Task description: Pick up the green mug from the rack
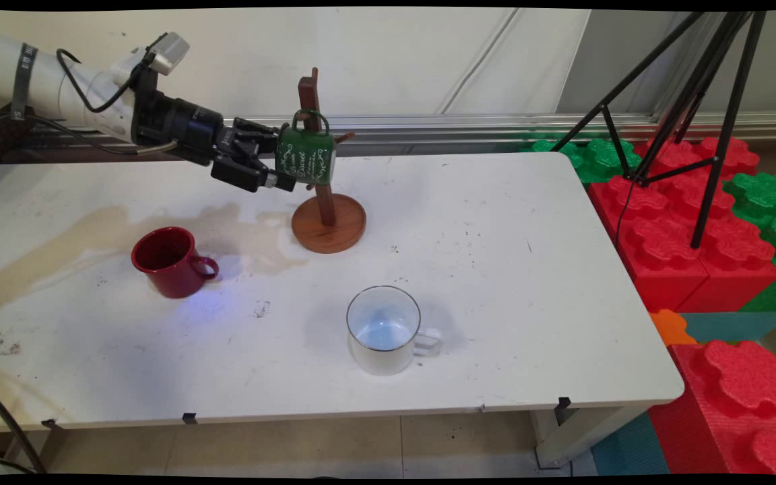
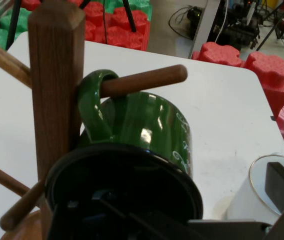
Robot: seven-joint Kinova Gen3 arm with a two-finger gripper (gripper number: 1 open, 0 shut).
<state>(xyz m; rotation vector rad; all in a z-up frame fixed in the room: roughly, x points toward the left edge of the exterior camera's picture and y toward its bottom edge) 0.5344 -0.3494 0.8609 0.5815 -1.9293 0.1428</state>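
Main view, item one: black two-finger gripper (image 1: pixel 285 160), tilted downward at the end of the white arm and reaching in from the left, nose up against the open mouth of a green mug (image 1: pixel 307 158)

Item two: the green mug, white script on its side, lying on its side in the air with its mouth toward the gripper. Its handle (image 2: pixel 94 107) is looped over an upper peg (image 2: pixel 147 80) of a wooden mug tree (image 1: pixel 329 225), and the body hangs just beside the post (image 2: pixel 56 90), well clear of the table (image 1: pixel 529 269)

Fingers: spread apart, one above and one below the mug's rim in the main view. The hand view shows one finger (image 2: pixel 282 187) standing off to the side of the mug wall. No clamp on the mug is visible, and contact with the rim cannot be told

Handling judgement: the mug's weight appears to rest on the peg, not on the gripper. The handle loop sits close to the post, so any shift of the mug would have to run along the peg's own line. A sideways or downward pull would likely bind the loop or tip the tree on its round base. The enamel looks glossy and may slip under a light grip

Other stock on the table:
- red mug (image 1: pixel 169 261), upright, left of the tree, at the edge of a brownish stain (image 1: pixel 91 232)
- white mug (image 1: pixel 383 330), upright, near the front, well apart from the tree

Off the table, right: black tripod (image 1: pixel 698 101) standing on red and green foam blocks (image 1: pixel 684 222)
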